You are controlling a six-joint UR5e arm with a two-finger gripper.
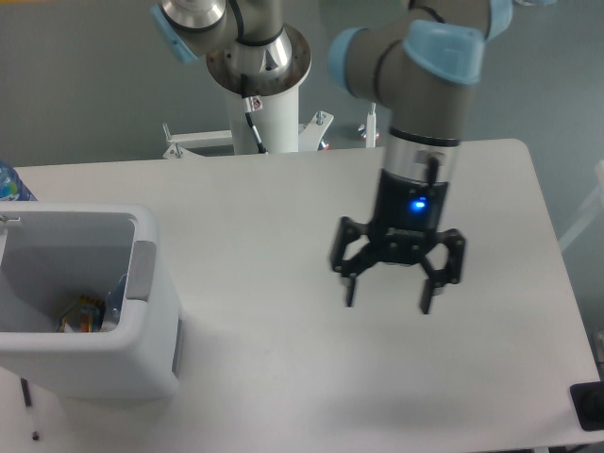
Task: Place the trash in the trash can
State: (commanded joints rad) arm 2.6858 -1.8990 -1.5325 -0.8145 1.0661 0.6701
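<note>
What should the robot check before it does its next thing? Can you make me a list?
1. Is the hand open? Ok: its two fingers are spread wide apart.
2. Is the hand empty? Ok: nothing sits between the fingers.
3. Is the trash can standing upright? Ok: it stands at the left of the table, opening up.
4. Is there trash inside? Ok: something clear with a blue tint and a colourful packet lie at the bottom.
5. Is all the trash in? Cannot tell: the can's walls hide part of the inside.
6. Is the table around the hand free of things? Ok: only its shadow shows.
</note>
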